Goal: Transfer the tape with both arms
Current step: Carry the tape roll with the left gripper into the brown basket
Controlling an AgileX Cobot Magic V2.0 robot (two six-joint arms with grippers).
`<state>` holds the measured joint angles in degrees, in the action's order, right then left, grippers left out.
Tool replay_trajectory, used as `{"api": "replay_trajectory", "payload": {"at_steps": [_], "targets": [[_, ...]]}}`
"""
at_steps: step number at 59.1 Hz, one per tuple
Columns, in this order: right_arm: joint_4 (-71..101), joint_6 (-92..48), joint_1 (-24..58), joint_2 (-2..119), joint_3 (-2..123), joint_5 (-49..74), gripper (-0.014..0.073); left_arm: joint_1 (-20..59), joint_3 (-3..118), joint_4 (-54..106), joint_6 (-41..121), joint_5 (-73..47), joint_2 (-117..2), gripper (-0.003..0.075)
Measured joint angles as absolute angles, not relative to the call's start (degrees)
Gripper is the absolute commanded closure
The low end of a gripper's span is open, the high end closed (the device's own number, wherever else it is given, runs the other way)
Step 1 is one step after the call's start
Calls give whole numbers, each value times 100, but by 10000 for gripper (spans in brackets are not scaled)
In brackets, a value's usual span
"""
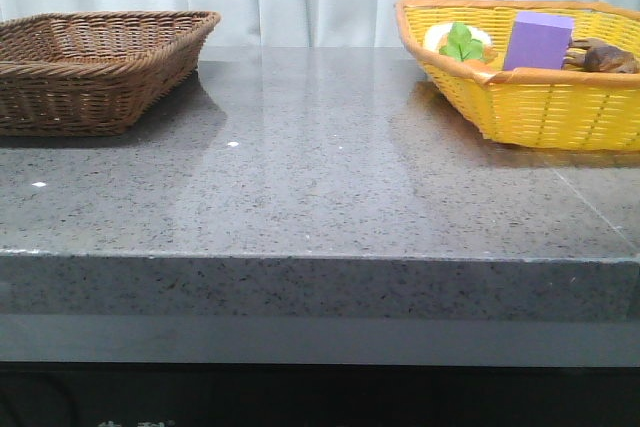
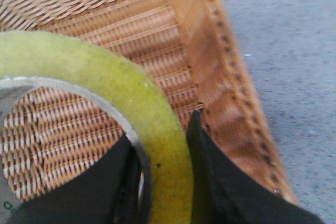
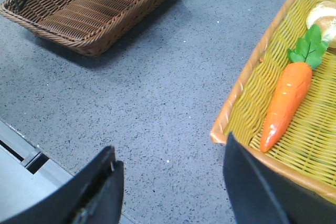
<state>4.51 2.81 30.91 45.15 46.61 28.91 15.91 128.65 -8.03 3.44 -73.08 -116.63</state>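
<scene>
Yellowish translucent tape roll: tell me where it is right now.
Clamped in the left claw, the yellowish translucent tape roll hangs over the brown wicker basket on the table's left.

The left hand (image 2: 167, 182) clamps the rim of the tape (image 2: 113, 85), apparently suspended above the brown wicker basket (image 2: 210, 61) on the grey table (image 2: 289, 51).

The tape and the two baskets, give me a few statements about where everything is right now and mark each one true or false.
1. The left tool is shut on the tape. True.
2. The tape hangs over the yellow basket. False: the brown basket lies under it.
3. The right tool holds the carrot. False: it is open and holds nothing; the carrot lies in the yellow basket.
4. A purple block stands in the yellow basket. True.
5. The table between the baskets carries a second roll. False: none shows there.
</scene>
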Motion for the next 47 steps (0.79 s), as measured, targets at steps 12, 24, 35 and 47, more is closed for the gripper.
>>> {"api": "replay_trajectory", "payload": {"at_steps": [12, 24, 35, 47], "targets": [[451, 281, 3091, 4515, 4661, 2891, 147, 1353, 12865, -750, 344, -7308, -11938, 625], [451, 281, 3091, 4515, 4661, 2891, 147, 1317, 12865, -733, 344, -7298, -12376, 625], [451, 281, 3091, 4515, 4661, 2891, 147, 1317, 12835, -723, 344, -7275, -12647, 541], [451, 281, 3091, 4515, 4661, 2891, 147, 1317, 12784, -698, 344, -7219, -12657, 355]]}}
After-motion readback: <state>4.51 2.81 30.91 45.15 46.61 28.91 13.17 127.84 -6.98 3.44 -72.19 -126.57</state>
